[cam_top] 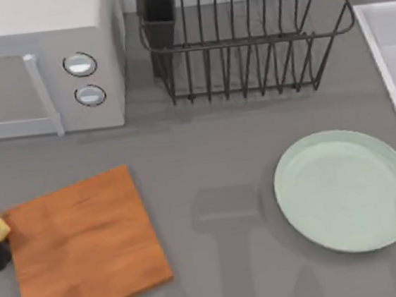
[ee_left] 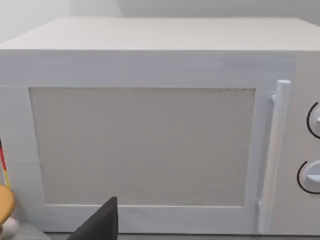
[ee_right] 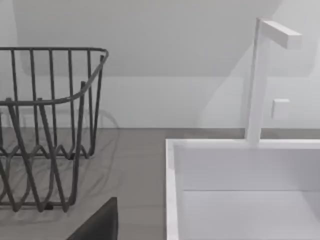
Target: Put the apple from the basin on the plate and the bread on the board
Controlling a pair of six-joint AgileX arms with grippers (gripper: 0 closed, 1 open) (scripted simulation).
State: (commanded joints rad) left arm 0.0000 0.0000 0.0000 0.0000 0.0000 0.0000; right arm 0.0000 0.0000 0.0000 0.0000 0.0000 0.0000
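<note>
While plate (cam_top: 347, 189) lies bare on top, right wrist faces basin (ee_right: 240, 190).

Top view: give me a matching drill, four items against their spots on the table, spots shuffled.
Items:
1. flat orange-brown wooden cutting board
2. round pale mint-green plate
3. black wire dish rack
4. white microwave with two dials

Spots:
A. back left
B. front right
C. back centre
D. front left

Pairs: 1-D, 2-B, 3-C, 4-A
</note>
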